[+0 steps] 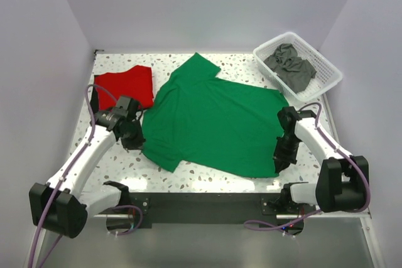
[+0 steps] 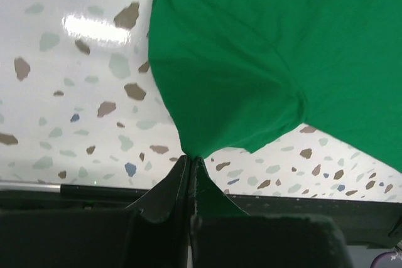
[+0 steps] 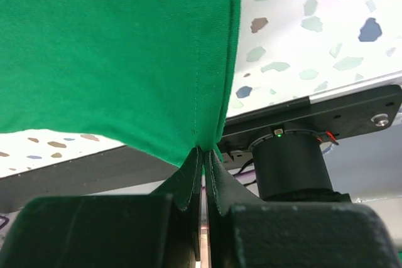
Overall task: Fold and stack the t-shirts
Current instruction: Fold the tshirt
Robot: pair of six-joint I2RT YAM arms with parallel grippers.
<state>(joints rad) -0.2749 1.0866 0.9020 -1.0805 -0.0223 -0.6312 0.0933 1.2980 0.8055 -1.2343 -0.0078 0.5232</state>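
A bright green t-shirt [image 1: 217, 120] lies spread across the middle of the speckled table. My left gripper [image 1: 133, 137] is shut on its left edge near the sleeve; the left wrist view shows the cloth [image 2: 251, 61] pinched at the fingertips [image 2: 190, 158]. My right gripper [image 1: 281, 158] is shut on the shirt's near right corner; the right wrist view shows the hem [image 3: 125, 54] held between the closed jaws [image 3: 204, 150]. A red t-shirt [image 1: 129, 85] lies folded at the back left. Dark grey t-shirts [image 1: 290, 67] are crumpled in the basket.
A white plastic lattice basket [image 1: 326, 67] stands at the back right corner. The table's near edge is a black rail [image 1: 207, 200] between the arm bases. White walls close in the back and both sides.
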